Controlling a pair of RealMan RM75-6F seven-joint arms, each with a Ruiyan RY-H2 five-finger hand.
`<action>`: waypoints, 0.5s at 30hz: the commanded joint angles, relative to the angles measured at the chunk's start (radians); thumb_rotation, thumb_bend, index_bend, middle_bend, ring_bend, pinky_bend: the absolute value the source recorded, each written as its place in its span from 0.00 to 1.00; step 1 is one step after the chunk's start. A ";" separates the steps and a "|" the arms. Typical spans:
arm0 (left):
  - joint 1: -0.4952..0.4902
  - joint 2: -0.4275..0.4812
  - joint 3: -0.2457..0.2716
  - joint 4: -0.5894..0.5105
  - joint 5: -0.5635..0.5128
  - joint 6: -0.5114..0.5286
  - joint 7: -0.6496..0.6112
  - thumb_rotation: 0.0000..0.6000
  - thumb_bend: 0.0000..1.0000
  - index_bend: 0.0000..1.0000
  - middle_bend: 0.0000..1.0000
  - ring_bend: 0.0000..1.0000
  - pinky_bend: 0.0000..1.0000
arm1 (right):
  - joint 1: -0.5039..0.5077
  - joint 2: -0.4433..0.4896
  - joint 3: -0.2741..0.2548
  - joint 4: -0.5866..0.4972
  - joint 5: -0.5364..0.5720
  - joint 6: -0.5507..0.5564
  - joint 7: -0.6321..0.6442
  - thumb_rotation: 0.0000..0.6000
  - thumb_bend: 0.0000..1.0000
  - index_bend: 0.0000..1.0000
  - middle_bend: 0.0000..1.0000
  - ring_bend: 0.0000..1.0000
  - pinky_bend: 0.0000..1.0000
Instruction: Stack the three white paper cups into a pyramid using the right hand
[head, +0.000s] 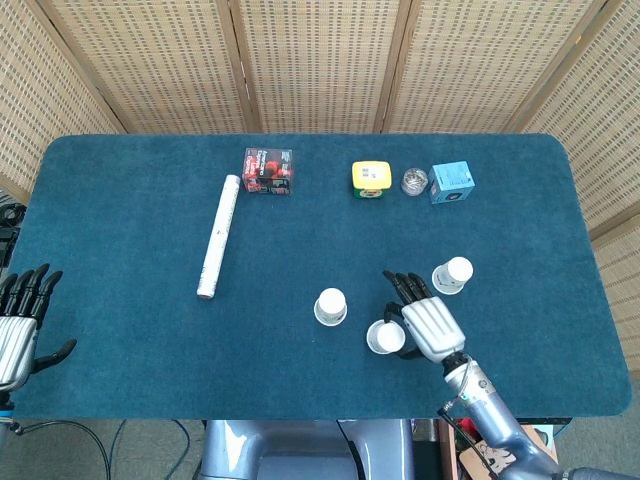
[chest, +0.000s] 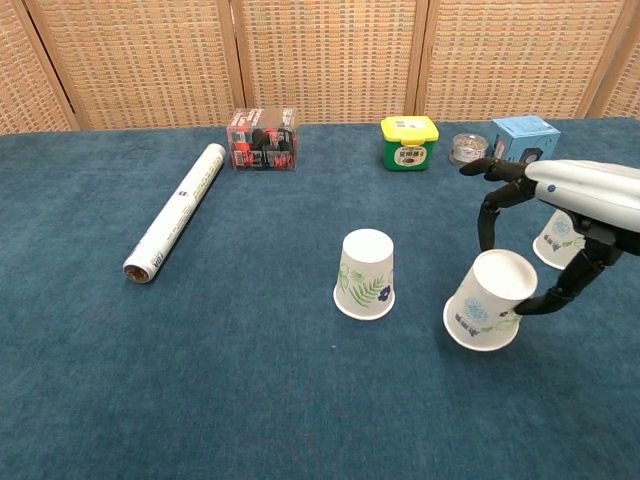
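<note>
My right hand (head: 422, 320) (chest: 560, 215) holds an upside-down white paper cup with a blue flower print (chest: 487, 300) (head: 384, 337), tilted and lifted just off the cloth. It hangs a little to the right of a second upside-down cup with green leaves (chest: 366, 273) (head: 331, 306) standing mid-table. The third cup (head: 454, 274) (chest: 553, 238) stands further right, partly hidden behind my right hand in the chest view. My left hand (head: 20, 322) rests at the table's left edge, fingers spread and holding nothing.
A white roll (head: 218, 236) (chest: 176, 211) lies on the blue tablecloth (head: 120, 220) at the left. Along the back stand a clear box of red items (head: 267, 170), a yellow-lidded green tub (head: 370, 178), a small clear jar (head: 414, 182) and a light-blue box (head: 451, 182).
</note>
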 joint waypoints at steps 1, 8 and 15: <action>0.000 0.000 0.001 0.000 0.002 0.001 0.001 1.00 0.21 0.00 0.00 0.00 0.00 | 0.030 -0.019 0.028 0.025 0.058 -0.025 -0.024 1.00 0.08 0.60 0.03 0.00 0.00; -0.003 -0.002 0.000 0.000 -0.003 -0.008 0.006 1.00 0.21 0.00 0.00 0.00 0.00 | 0.065 -0.045 0.047 0.071 0.112 -0.041 -0.023 1.00 0.08 0.60 0.03 0.00 0.00; -0.007 -0.003 -0.003 0.003 -0.011 -0.016 0.002 1.00 0.21 0.00 0.00 0.00 0.00 | 0.101 -0.064 0.063 0.093 0.142 -0.050 -0.027 1.00 0.08 0.60 0.03 0.00 0.00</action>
